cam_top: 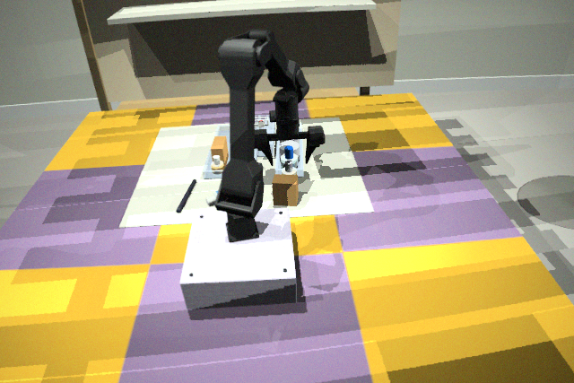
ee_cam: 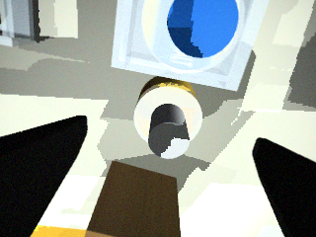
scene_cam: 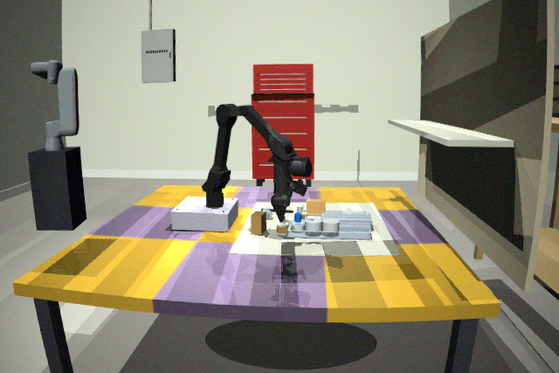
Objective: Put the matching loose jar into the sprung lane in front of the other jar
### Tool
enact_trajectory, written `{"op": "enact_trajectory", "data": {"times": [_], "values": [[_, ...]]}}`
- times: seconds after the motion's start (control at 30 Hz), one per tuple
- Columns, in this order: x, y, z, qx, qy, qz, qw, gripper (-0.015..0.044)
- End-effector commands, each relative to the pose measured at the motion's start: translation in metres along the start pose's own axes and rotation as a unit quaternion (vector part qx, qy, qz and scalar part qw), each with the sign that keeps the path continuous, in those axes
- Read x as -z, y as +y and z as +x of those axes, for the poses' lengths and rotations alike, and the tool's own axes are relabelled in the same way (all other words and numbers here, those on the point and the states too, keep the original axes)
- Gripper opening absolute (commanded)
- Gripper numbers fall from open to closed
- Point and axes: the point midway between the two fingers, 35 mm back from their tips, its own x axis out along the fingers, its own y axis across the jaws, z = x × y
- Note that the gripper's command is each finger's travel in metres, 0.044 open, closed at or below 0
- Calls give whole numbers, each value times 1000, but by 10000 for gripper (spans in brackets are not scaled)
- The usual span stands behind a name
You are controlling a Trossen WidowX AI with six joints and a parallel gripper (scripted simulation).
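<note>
My gripper [cam_top: 290,161] [scene_cam: 281,218] [ee_cam: 171,134] is open and points down, its fingers on either side of a loose jar with nothing gripped. That jar [cam_top: 290,169] [scene_cam: 282,230] [ee_cam: 169,115] stands upright, with an amber body, white shoulder and grey-white cap, just outside the front end of the right lane [cam_top: 300,170] [ee_cam: 178,78]. A blue-capped jar [cam_top: 289,152] [scene_cam: 297,218] [ee_cam: 204,25] stands in that lane. The middle lane and its jar are mostly hidden behind the arm in the top view. A white-capped jar [cam_top: 216,161] stands in the left lane.
A brown block [cam_top: 284,190] [scene_cam: 258,223] [ee_cam: 138,202] stands close in front of the loose jar. An orange block [cam_top: 219,148] [scene_cam: 315,206] is in the left lane. A dark rod [cam_top: 186,195] lies at the left. A pale object [cam_top: 212,198] is partly hidden by the arm.
</note>
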Motion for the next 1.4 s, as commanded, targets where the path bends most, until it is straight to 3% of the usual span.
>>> {"op": "enact_trajectory", "data": {"times": [0.0, 0.67, 0.97, 1.2, 1.37], "values": [[1, 1, 6, -4, 3, -2, 1000, 440], [1, 2, 35, -4, 3, -2, 1000, 440], [1, 2, 35, -4, 3, -2, 1000, 204], [1, 2, 35, -4, 3, -2, 1000, 157], [6, -2, 33, -1, 9, -13, 1000, 26]]}}
